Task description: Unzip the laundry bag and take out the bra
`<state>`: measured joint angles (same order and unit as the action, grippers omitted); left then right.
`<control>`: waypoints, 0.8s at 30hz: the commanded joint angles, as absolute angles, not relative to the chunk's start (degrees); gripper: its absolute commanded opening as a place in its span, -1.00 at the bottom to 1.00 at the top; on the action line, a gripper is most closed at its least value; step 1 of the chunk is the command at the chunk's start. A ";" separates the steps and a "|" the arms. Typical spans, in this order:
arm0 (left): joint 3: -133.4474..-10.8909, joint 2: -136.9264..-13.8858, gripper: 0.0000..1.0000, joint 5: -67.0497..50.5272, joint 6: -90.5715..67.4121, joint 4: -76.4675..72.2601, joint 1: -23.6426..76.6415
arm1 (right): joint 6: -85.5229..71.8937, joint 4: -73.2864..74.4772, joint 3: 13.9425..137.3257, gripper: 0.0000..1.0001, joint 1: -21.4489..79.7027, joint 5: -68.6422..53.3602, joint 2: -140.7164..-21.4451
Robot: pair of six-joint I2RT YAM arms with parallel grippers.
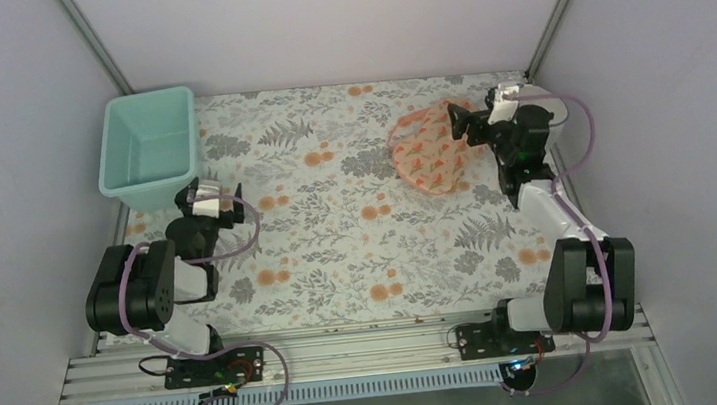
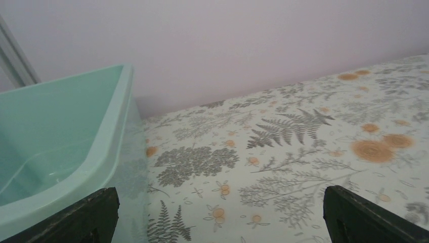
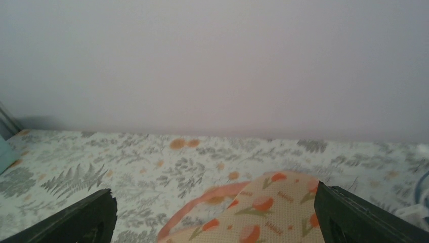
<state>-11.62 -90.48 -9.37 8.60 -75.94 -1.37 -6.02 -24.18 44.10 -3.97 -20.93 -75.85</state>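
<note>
both grippers open, pouch at the far right of the table
from above, the laundry bag (image 1: 427, 152) lies on the floral table (image 1: 340, 255) near its far right corner. the right gripper (image 1: 458, 128) is at the bag's right edge, jaws spread and holding nothing. the right wrist view shows only the bag's pink rim and printed mesh, low between the fingers. the left gripper (image 1: 211, 194), jaws also wide and empty, sits just beside the teal tub (image 1: 150, 149); its wrist view shows only tub and cloth.
</note>
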 commanded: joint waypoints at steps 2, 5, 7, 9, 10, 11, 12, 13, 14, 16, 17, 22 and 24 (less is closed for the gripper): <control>-6.20 -88.14 1.00 -17.46 11.12 -87.12 -1.19 | -7.96 -6.22 53.27 0.99 0.46 -19.01 -79.43; -3.86 -87.27 1.00 -16.69 11.85 -90.12 -0.83 | -7.26 -1.68 55.07 1.00 3.19 -13.98 -79.48; -4.43 -84.85 1.00 -15.97 12.10 -87.50 -0.14 | -7.04 0.28 55.55 0.99 4.64 -12.11 -79.34; -5.29 -80.50 1.00 -16.40 12.19 -81.63 -0.09 | -6.94 1.56 56.03 0.99 6.12 -11.42 -79.50; -5.54 -78.43 1.00 -16.66 12.26 -79.37 -0.04 | -6.76 1.84 56.14 0.99 6.95 -11.23 -79.76; -5.61 -76.80 1.00 -17.05 12.43 -77.85 -0.08 | -6.22 2.11 56.27 0.99 8.26 -10.30 -80.17; -5.45 -75.46 1.00 -17.15 12.47 -77.07 -0.01 | -5.61 2.61 56.58 0.99 9.51 -9.27 -80.73; -5.16 -73.83 1.00 -17.06 12.52 -76.80 -0.08 | -4.96 3.49 57.16 0.99 10.71 -8.15 -81.51; -4.96 -72.44 1.00 -16.85 12.46 -77.01 -0.09 | -4.83 4.34 57.78 0.99 11.86 -7.25 -82.36; -5.39 -70.41 1.00 -17.17 12.23 -80.01 -0.09 | -5.03 5.66 59.28 1.00 13.99 -5.53 -84.43; -6.43 -69.68 1.00 -17.88 12.26 -80.63 -0.09 | -5.05 6.48 60.08 0.99 14.91 -4.78 -85.57; -20.58 -66.01 1.00 -22.47 15.35 -62.36 -0.09 | -5.18 12.30 64.73 0.99 19.68 1.53 -92.48; -29.84 -66.06 1.00 -27.99 19.44 -46.37 -0.14 | -5.33 14.53 66.12 0.99 21.09 4.43 -95.72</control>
<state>-16.67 -67.51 -19.09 13.45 -68.60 -0.19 -5.74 8.45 63.02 18.59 -3.11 -91.26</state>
